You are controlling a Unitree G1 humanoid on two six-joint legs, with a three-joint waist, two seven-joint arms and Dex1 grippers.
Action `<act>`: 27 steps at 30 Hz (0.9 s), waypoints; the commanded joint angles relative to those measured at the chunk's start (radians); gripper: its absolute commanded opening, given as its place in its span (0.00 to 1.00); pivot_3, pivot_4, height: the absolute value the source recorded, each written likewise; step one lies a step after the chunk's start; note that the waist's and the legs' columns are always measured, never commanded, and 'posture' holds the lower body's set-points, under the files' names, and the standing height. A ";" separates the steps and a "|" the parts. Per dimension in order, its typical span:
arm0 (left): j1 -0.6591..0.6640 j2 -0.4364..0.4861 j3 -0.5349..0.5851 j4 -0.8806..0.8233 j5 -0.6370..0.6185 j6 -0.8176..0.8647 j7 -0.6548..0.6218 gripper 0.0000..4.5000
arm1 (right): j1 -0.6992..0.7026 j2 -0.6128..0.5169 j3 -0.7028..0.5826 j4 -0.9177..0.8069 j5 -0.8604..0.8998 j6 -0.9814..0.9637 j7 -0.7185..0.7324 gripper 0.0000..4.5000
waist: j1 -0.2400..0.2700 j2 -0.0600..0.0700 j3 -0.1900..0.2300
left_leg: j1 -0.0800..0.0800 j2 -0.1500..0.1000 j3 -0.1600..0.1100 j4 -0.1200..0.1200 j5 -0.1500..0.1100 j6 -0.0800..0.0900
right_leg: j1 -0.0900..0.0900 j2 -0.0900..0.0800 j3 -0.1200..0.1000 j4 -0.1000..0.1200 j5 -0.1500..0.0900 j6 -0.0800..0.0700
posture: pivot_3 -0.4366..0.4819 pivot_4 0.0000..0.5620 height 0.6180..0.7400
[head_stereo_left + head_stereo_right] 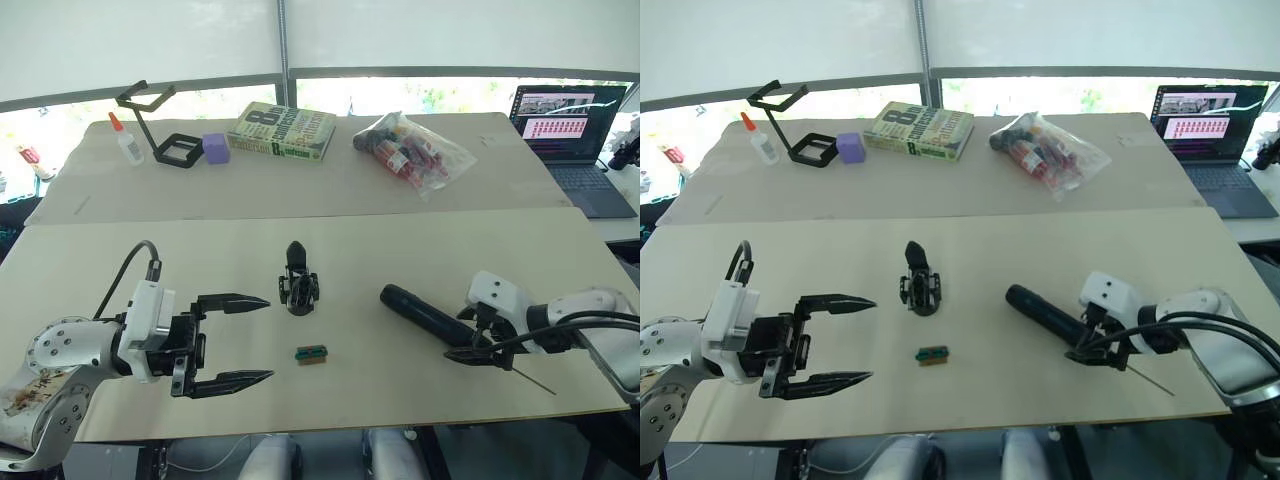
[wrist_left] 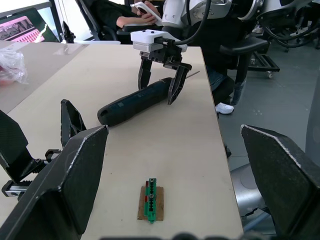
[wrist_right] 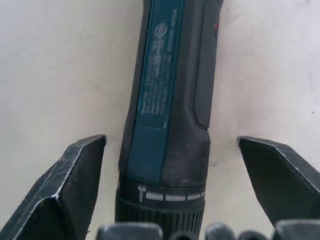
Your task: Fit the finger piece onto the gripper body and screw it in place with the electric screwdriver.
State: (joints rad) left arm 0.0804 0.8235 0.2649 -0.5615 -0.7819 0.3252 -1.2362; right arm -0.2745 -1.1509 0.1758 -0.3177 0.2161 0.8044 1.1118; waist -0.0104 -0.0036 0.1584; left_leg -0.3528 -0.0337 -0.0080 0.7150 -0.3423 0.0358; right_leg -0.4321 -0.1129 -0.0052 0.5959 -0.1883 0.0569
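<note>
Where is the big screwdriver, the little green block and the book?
electric screwdriver (image 1: 425,312): left eye view, on its thick black handle.
little green block (image 1: 311,353): left eye view, on its green top.
book (image 1: 281,131): left eye view, on its cover.

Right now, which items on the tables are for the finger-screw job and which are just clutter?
Job:
- electric screwdriver, straddled by the open right gripper
- gripper body

Lying about:
- green-and-brown block
- book
- bag of markers
- glue bottle
- purple block
- laptop
</note>
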 commanded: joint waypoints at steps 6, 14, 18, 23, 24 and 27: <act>-0.010 -0.001 -0.036 -0.016 0.020 -0.022 -0.018 1.00 | -0.375 -0.058 0.302 -0.125 -0.076 0.397 0.070 0.99 | -0.003 -0.001 0.000 | 0.000 0.002 0.000 -0.001 0.000 -0.001 | -0.002 0.002 -0.001 0.001 0.001 -0.001 | 0.48 0.27 1.00; 0.024 0.004 -0.033 -0.030 0.043 -0.043 -0.023 1.00 | -0.502 -0.048 0.512 -0.095 -0.148 0.397 0.090 0.99 | 0.004 -0.001 0.000 | -0.006 0.000 0.000 -0.001 0.001 -0.002 | -0.007 -0.001 -0.003 -0.001 0.000 -0.001 | 0.48 0.27 1.00; 0.038 0.003 -0.032 -0.048 0.039 -0.039 -0.015 1.00 | -0.514 -0.064 0.580 -0.085 -0.209 0.363 0.112 0.99 | 0.002 -0.001 0.000 | -0.007 0.000 0.000 -0.001 0.001 -0.002 | -0.008 -0.001 -0.003 -0.001 0.000 -0.001 | 0.48 0.27 1.00; 0.049 0.001 -0.035 -0.062 0.037 -0.038 -0.004 1.00 | -0.535 -0.037 0.613 -0.056 -0.249 0.343 0.133 0.99 | -0.001 -0.001 0.000 | -0.007 0.000 0.000 0.000 0.002 -0.003 | -0.008 -0.001 -0.004 0.000 0.001 -0.001 | 0.48 0.27 1.00; 0.049 0.000 -0.033 -0.063 0.037 -0.038 -0.002 1.00 | -0.535 -0.036 0.614 -0.054 -0.253 0.342 0.137 0.99 | -0.001 -0.001 0.000 | -0.006 0.000 0.000 0.000 0.002 -0.003 | -0.007 -0.001 -0.004 0.001 0.001 -0.001 | 0.48 0.27 1.00; 0.050 0.002 -0.026 -0.064 0.039 -0.039 0.004 1.00 | -0.524 -0.036 0.615 -0.055 -0.258 0.350 0.147 0.94 | -0.001 -0.001 0.000 | -0.006 0.000 0.000 0.000 0.002 -0.004 | -0.007 0.000 -0.004 0.002 0.001 -0.001 | 0.48 0.27 1.00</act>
State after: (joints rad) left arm 0.1278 0.8214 0.2178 -0.5956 -0.7354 0.3016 -1.2359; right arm -0.7880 -1.1833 0.7973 -0.3627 -0.0232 1.1587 1.2493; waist -0.0118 -0.0049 0.1582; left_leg -0.3584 -0.0338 -0.0085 0.7149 -0.3403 0.0322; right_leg -0.4392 -0.1131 -0.0096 0.5977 -0.1877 0.0559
